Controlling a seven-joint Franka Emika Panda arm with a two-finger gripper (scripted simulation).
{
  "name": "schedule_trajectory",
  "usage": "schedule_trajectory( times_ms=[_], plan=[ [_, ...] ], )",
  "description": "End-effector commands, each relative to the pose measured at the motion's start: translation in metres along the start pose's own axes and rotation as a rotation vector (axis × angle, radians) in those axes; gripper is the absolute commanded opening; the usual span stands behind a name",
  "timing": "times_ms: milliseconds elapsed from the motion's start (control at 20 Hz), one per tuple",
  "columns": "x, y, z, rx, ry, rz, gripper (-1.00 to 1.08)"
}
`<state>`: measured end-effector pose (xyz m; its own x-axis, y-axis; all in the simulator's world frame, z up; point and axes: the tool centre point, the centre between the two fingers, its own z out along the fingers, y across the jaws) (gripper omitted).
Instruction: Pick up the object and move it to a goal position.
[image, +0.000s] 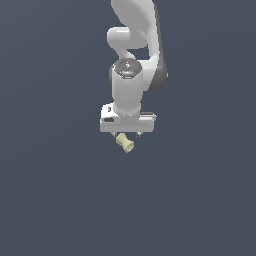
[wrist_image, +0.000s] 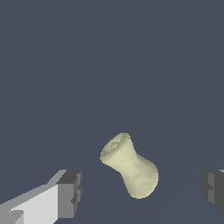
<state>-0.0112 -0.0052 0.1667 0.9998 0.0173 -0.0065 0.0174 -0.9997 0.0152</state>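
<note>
Gripper points down, jaws wide open, holding nothing. Spool lies tilted on the floor right under it, between the fingers with clear gaps either side, no contact. In the exterior view its ends point to 10 and 4 o'clock.

The spool is lying tilted directly beneath the gripper, which is hanging below the arm near the centre of the exterior view. In the wrist view, the spool is sitting between the two fingertips, touching neither.
</note>
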Motion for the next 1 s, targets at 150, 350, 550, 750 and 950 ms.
schedule_trajectory(
  times_ms=[150, 350, 550, 750, 950],
  plan=[
    [0.002, 0.000, -0.003, -0.001, 0.008, -0.001, 1.00],
    [0.010, 0.001, -0.013, -0.004, 0.036, -0.007, 1.00],
    [0.011, 0.002, -0.014, -0.005, 0.040, -0.008, 1.00],
    [0.011, 0.002, -0.014, -0.005, 0.039, -0.011, 1.00],
    [0.009, 0.002, -0.011, -0.005, 0.038, -0.036, 1.00]
  ],
)
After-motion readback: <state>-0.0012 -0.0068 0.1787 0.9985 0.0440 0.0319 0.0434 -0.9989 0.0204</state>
